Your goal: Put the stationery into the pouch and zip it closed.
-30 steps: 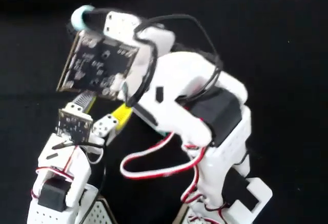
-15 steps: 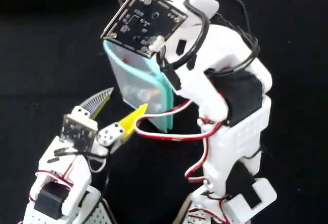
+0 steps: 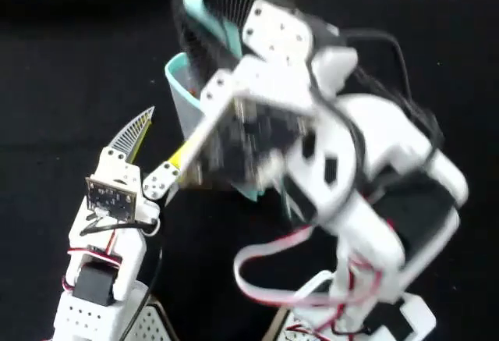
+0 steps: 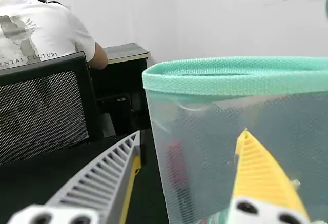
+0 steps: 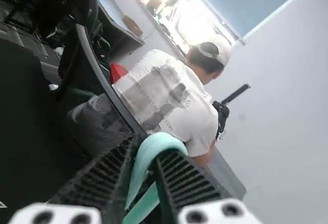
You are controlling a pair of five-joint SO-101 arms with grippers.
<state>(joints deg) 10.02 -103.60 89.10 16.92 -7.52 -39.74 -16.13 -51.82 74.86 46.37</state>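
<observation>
Progress: the translucent mesh pouch with mint-green trim (image 3: 184, 107) is off the black-covered bench (image 3: 62, 68) and hangs in the air at the far middle of the scene. The right gripper (image 5: 146, 152) is clenched on the pouch's mint trim, the band pinched between its black ribbed fingers. At least one red pen-like item (image 4: 177, 175) shows through the mesh, so loading looks partly or wholly done. No loose stationery is seen on the bare bench. I cannot tell whether the zip is open or closed, as the top band shows only edge-on in the left wrist view. Zipping is probably what is left.

The left gripper (image 3: 168, 134) sits near left, just beside the pouch's lower part, released. Its grey ribbed finger is clear to the left and its yellow finger lies across the front of the mesh. Whether the yellow finger touches the mesh cannot be made out.

In the way: the right arm's bulk and its wrist camera board (image 3: 249, 134) cover most of the pouch from above. A red-and-white cable (image 3: 273, 271) loops low at the near side. The hanging pouch is likely to swing or twist if the zip is pulled without a second hold.
</observation>
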